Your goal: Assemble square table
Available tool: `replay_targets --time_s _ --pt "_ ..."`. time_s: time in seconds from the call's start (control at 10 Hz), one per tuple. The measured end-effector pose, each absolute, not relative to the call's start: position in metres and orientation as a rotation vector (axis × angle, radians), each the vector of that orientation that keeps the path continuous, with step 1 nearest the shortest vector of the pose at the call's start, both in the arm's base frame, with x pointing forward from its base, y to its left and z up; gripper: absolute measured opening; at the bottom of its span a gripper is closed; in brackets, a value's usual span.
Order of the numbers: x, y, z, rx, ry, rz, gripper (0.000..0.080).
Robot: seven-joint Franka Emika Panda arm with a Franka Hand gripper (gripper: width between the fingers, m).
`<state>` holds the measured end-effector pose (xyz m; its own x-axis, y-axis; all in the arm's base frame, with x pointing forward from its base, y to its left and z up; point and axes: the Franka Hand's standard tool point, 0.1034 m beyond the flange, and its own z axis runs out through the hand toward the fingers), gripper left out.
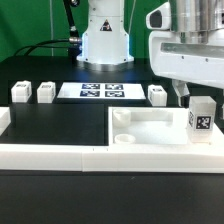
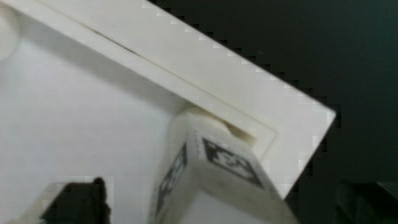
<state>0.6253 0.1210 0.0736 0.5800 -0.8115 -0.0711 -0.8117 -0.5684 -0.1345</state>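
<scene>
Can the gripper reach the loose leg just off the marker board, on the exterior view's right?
Probably yes. That loose leg stands alone on the black table, nothing over it, and the open gripper hangs close by, around the upright leg on the slab.

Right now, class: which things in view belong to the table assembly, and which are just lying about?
Job: white plastic square slab; four small white tagged block legs.
Lying about: flat white marker board; long white low border wall.
</scene>
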Motion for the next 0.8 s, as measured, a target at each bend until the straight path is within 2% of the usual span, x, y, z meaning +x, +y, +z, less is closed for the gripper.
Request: replay_targets --time_s 0.2,0.6,0.8 --pt "0.6252 0.1202 0.0732 -2.735 1.209 -0.012 0.0648" --pt "0.6347 0.1136 0.0782 -3.038 0.206 -0.097 0.0649" --pt "0.6347 0.1136 0.0778 -3.053 0.014 -0.106 0.0649"
